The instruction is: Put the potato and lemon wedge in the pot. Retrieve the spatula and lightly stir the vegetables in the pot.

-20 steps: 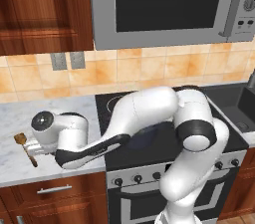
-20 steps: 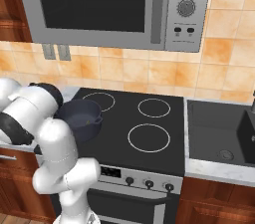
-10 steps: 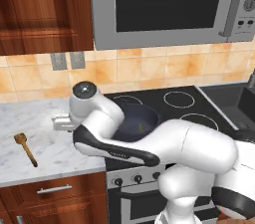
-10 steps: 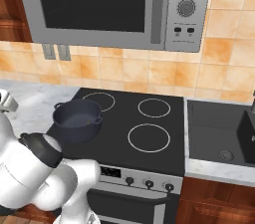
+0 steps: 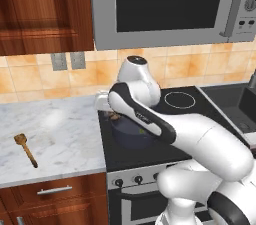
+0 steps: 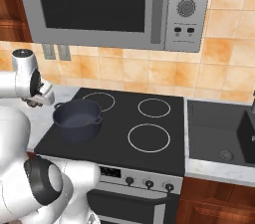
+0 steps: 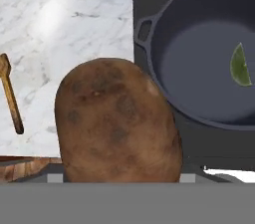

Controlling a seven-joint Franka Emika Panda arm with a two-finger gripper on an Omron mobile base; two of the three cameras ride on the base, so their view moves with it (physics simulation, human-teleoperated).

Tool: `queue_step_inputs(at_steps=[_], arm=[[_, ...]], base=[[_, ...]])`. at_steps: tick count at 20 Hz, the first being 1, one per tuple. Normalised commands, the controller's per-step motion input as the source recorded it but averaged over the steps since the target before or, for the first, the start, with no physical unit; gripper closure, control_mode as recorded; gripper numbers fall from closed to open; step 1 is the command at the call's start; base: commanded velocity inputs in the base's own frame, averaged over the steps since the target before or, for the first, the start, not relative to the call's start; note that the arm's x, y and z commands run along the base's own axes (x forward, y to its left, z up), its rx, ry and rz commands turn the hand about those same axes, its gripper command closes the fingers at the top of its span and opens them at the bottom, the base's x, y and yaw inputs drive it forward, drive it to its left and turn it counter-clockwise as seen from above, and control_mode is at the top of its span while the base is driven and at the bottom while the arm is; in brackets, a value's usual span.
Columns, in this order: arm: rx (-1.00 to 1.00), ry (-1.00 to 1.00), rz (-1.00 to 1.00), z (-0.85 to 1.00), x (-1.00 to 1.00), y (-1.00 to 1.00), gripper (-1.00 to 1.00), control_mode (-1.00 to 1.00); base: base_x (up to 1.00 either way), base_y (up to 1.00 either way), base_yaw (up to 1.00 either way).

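Observation:
The brown mottled potato (image 7: 117, 121) looms large in the hand view, held between the fingers and hiding them. My gripper (image 5: 111, 113) is shut on it, just left of the rim of the dark blue-grey pot (image 5: 131, 134), over the seam between stove and counter. Seen from the right base, the gripper (image 6: 38, 100) hangs left of the pot (image 6: 77, 118). The green-yellow lemon wedge (image 7: 240, 66) lies on the floor of the pot (image 7: 209, 54). The wooden spatula (image 5: 25, 149) lies on the marble counter far to the left, apart from the gripper, with its handle (image 7: 11, 99) in the hand view.
The pot stands on the front left burner of the black stove (image 6: 149, 128). Marble counter (image 5: 55, 129) stretches to the left, and a dark sink (image 6: 219, 128) lies to the right. A microwave (image 6: 104, 4) hangs above the stove. My own arm crosses in front of the pot in the left base view.
The arm has swung right from over the counter near the spatula to the pot's left rim, carrying the potato. The spatula and pot stayed put.

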Motion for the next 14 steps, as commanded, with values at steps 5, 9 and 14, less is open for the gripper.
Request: queue_step_inputs(at_steps=[5,9,14], arm=[[-0.01,0.29,0.0,0.02,0.66,-0.82,1.0,-1.0],[-0.19,0.25,-0.03,0.0,0.73,-0.38,1.0,-1.0],[-0.18,0.15,-0.03,-0.33,0.5,-0.1,1.0,-1.0]], base=[[0.0,0.0,0.0],[0.0,0.0,0.0],[0.0,0.0,0.0]])
